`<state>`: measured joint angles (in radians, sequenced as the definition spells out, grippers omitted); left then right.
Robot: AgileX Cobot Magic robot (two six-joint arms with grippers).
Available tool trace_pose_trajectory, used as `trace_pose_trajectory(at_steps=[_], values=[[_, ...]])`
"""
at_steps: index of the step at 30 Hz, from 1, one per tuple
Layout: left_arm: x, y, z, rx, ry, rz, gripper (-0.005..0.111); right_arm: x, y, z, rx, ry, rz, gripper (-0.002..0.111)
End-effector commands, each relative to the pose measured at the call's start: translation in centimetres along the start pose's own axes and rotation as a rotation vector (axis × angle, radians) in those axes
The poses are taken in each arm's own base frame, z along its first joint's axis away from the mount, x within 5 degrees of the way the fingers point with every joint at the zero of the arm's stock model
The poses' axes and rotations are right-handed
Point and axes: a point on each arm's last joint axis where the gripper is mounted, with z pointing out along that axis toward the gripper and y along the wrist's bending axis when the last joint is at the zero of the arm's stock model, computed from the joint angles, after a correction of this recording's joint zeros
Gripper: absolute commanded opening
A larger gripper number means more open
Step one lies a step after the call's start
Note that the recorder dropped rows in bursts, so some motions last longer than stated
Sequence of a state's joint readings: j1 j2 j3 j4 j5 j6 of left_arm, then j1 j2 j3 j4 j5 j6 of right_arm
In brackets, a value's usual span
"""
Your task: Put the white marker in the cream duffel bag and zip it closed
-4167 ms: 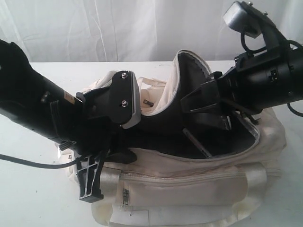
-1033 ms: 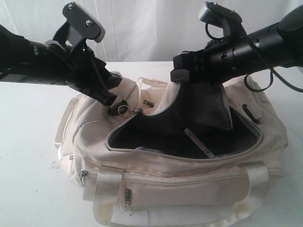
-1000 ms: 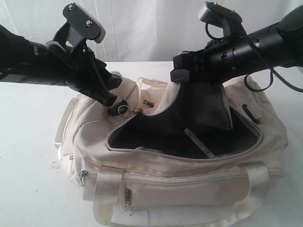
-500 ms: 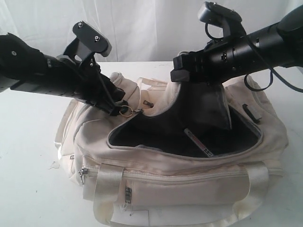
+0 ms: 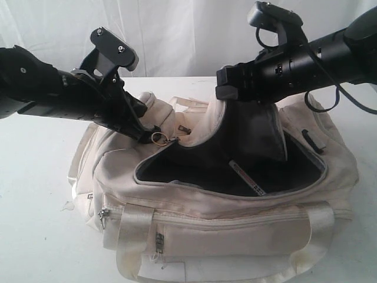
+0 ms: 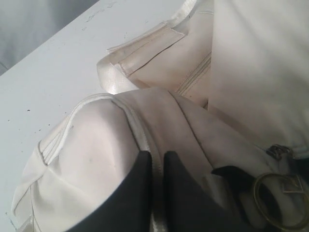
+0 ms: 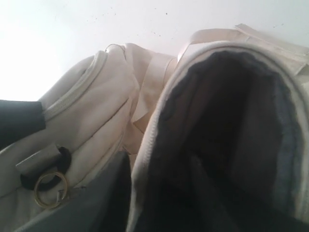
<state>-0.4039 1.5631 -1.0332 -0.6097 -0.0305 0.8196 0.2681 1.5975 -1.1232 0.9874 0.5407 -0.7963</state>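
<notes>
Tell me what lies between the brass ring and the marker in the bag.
Only dark lining lies between ring and marker; the exterior view shows it.

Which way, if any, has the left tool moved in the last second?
Yes: the left tool has come down and right in the exterior view, closer to the brass zip ring.

A robotics lab bench: white table [image 5: 35, 177], draped white curtain [image 5: 177, 35], black left arm [image 5: 53, 97] and right arm [image 5: 318, 59].
</notes>
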Motion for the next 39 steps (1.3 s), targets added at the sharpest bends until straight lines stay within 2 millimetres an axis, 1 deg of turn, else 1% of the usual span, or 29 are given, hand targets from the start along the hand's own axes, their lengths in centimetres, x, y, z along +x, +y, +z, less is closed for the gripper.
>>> trace_pose_trajectory(at_steps=[1,4,5,10,21,23,24,25,26,27,28,29,30,31,32,33,37,39], values=[[0.3,0.0,0.0,0.008,0.01,-0.034,0.0,-0.3,0.0,0.0,0.011,-0.018,-0.028,0.025],[0.3,0.0,0.0,0.007,0.009,-0.034,0.0,-0.3,-0.1,0.0,0.016,-0.023,-0.04,0.016],[0.3,0.0,0.0,0.007,0.009,-0.034,0.0,-0.3,-0.1,0.0,0.017,-0.024,-0.04,0.014],[0.3,0.0,0.0,0.007,0.009,-0.034,0.0,-0.2,0.1,0.0,-0.001,-0.006,-0.04,0.014],[0.3,0.0,0.0,0.007,0.009,-0.034,0.0,0.0,0.4,0.1,-0.03,0.012,-0.028,0.034],[0.3,0.0,0.0,0.007,0.009,-0.034,0.0,0.3,0.0,0.7,-0.03,0.025,-0.011,0.037],[0.3,0.0,0.0,0.008,0.01,-0.034,0.0,0.7,-0.3,1.5,-0.04,0.053,0.01,0.037],[0.3,0.0,0.0,0.008,0.01,-0.034,0.0,0.9,-0.4,1.8,-0.045,0.064,0.02,0.037],[0.3,0.0,0.0,0.008,0.01,-0.034,0.0,1.3,-0.6,2.4,-0.054,0.085,0.035,0.036],[0.3,0.0,0.0,0.008,0.01,-0.034,0.0,1.3,-0.6,2.4,-0.056,0.086,0.033,0.035],[0.3,0.0,0.0,0.008,0.01,-0.034,0.0,1.3,-0.5,2.3,-0.068,0.093,0.003,0.029],[0.3,0.0,0.0,0.008,0.01,-0.034,0.0,1.3,-0.3,2.2,-0.078,0.096,-0.006,0.025],[0.3,0.0,0.0,0.008,0.01,-0.034,0.0,1.3,0.2,1.7,-0.109,0.106,-0.029,0.016],[0.3,0.0,0.0,0.008,0.01,-0.034,0.0,1.4,0.7,1.3,-0.149,0.131,-0.033,0.009],[0.3,0.0,0.0,0.008,0.01,-0.034,0.0,1.6,1.2,1.0,-0.188,0.153,-0.034,0.006],[0.3,0.0,0.0,0.007,0.009,-0.034,0.0,1.9,1.8,0.5,-0.244,0.192,-0.036,0.003],[0.3,0.0,0.0,0.007,0.009,-0.034,0.0,2.9,3.8,-0.8,-0.425,0.322,-0.054,0.003],[0.3,0.0,0.0,0.007,0.009,-0.034,0.0,3.0,4.7,-1.2,-0.472,0.33,-0.054,0.003]])
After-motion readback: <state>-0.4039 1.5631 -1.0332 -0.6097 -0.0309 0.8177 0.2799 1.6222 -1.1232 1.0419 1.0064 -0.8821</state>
